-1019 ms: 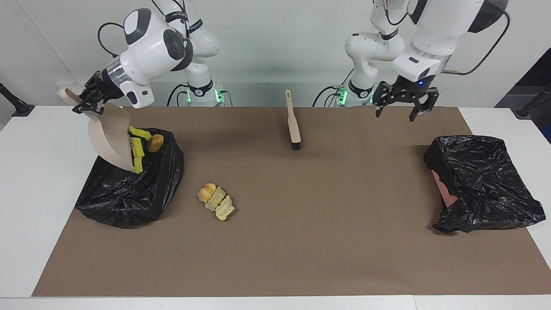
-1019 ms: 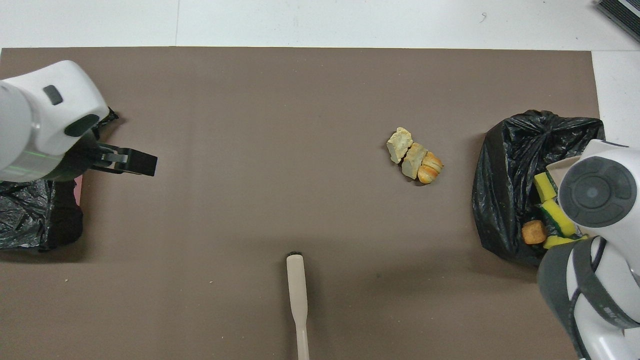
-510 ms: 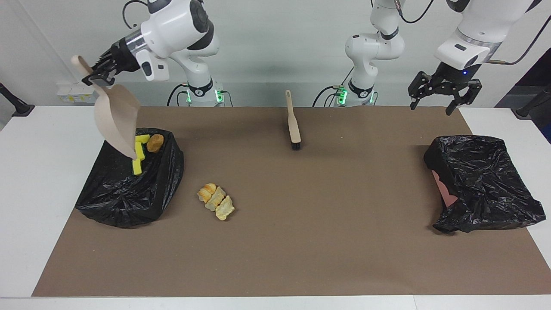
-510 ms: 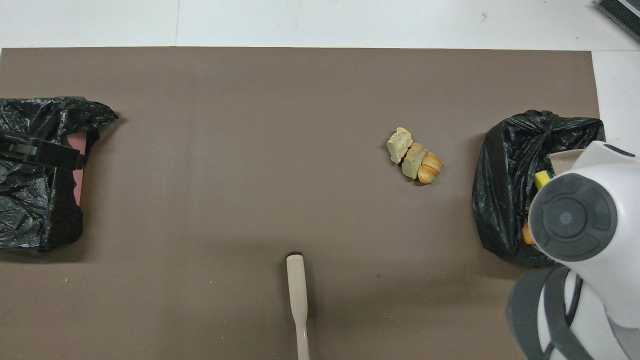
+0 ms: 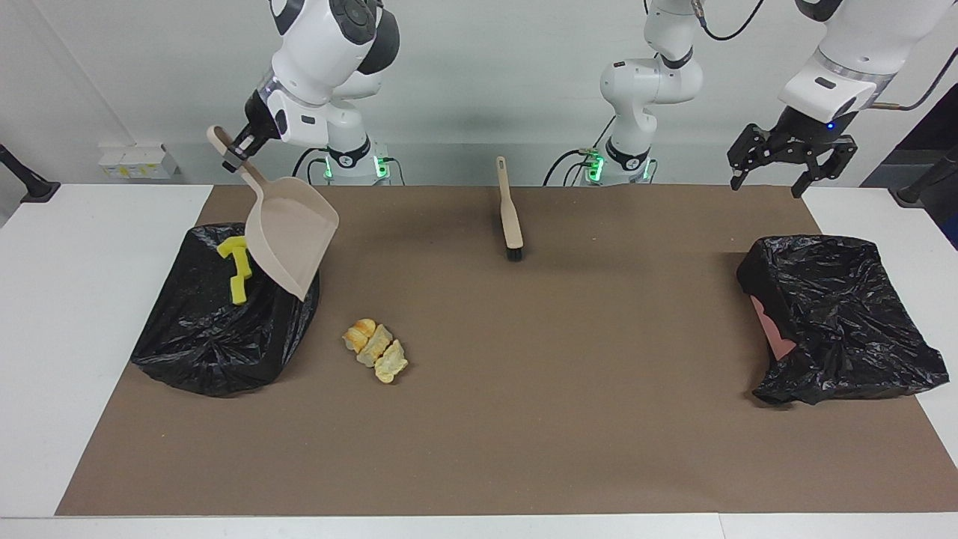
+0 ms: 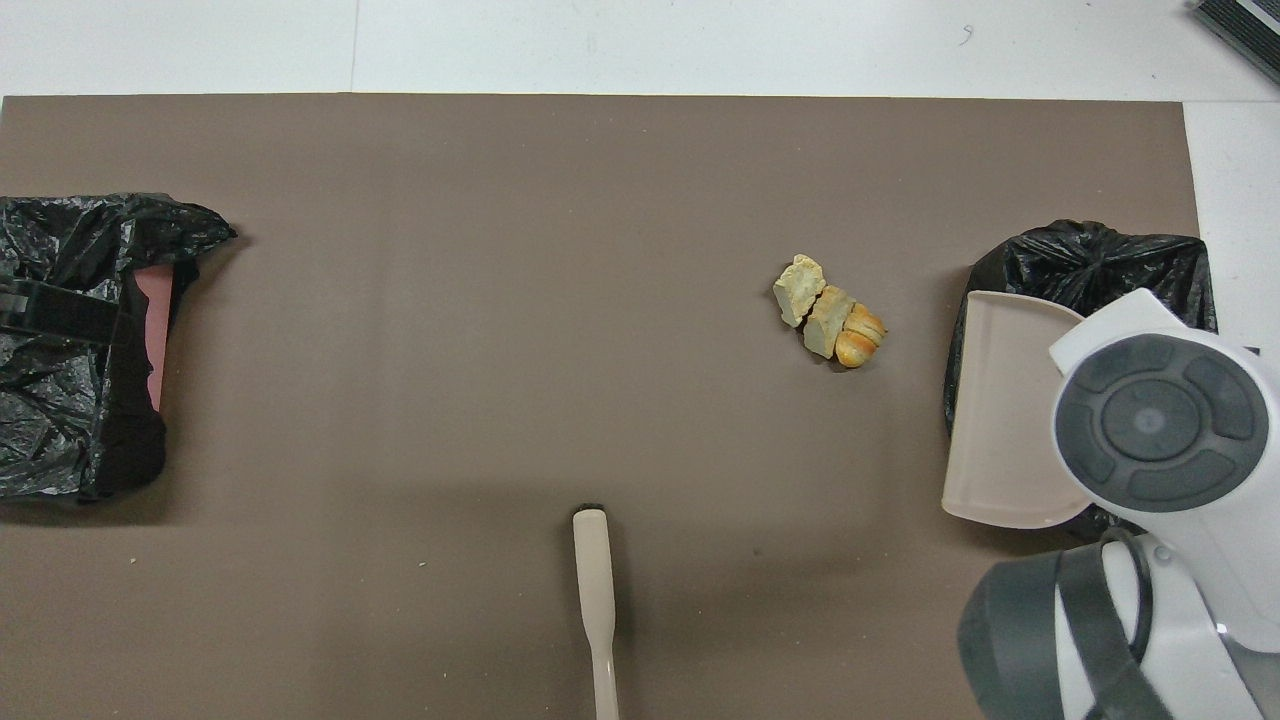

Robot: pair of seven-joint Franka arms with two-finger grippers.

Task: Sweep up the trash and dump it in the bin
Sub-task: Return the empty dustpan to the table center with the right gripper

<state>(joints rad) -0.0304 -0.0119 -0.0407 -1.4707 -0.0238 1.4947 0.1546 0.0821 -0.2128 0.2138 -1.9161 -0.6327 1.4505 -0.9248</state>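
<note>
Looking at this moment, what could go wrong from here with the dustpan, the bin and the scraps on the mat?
1. The right gripper holds the dustpan only by the end of its handle, tilted over the black-bagged bin; it may swing or slip.
2. Its lower lip hangs close to the bag's edge and could snag it.
3. Three pale chunks lie on the mat beside that bin, while the brush lies unheld; the left gripper hangs open near the other bin.

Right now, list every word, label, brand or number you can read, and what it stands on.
None can be read.
The small box by the wall at the right arm's end of the table carries yellow marks, too small to read.
The dustpan, brush and both black bin bags show no print.
</note>
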